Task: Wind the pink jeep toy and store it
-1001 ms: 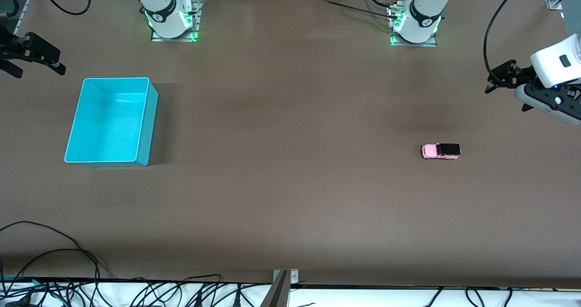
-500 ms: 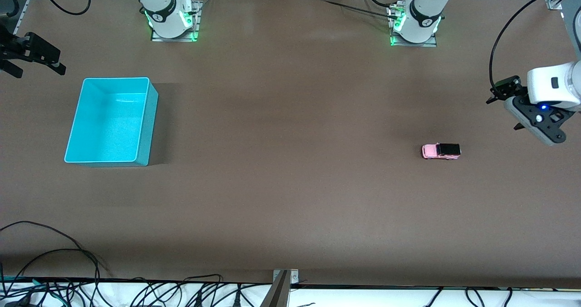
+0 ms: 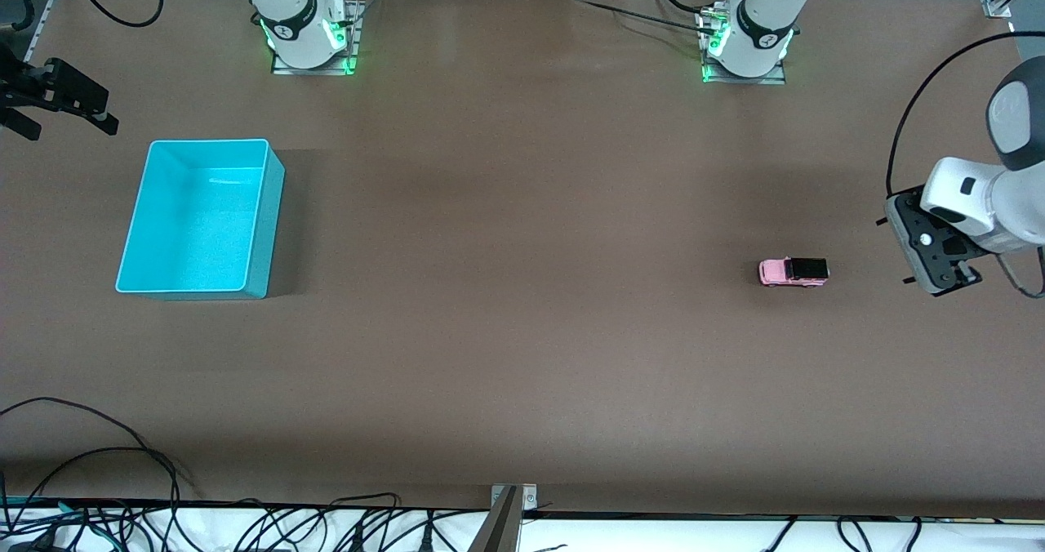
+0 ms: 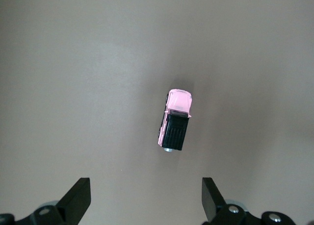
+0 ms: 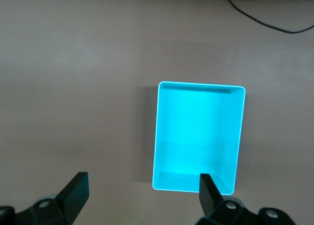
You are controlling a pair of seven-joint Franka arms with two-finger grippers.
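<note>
The pink jeep toy (image 3: 793, 272), tiny with a black roof, stands on the brown table toward the left arm's end. My left gripper (image 3: 933, 248) hangs open and empty in the air over bare table beside the jeep, at the table's end. In the left wrist view the jeep (image 4: 175, 119) lies ahead of my open left gripper (image 4: 145, 200), not between its fingers. My right gripper (image 3: 69, 99) waits open and empty past the turquoise bin (image 3: 273, 225), at the right arm's end. The right wrist view shows the bin (image 5: 194, 182) empty, partly under my right gripper (image 5: 142, 193).
Both arm bases (image 3: 306, 33) (image 3: 747, 42) stand along the table's edge farthest from the front camera. Black cables (image 3: 122, 487) lie along the edge nearest the front camera. A cable (image 5: 265, 9) also shows in the right wrist view.
My left gripper has swung down and toward the front camera, turning to face the table beside the jeep. The jeep, the bin and the right arm have not moved.
</note>
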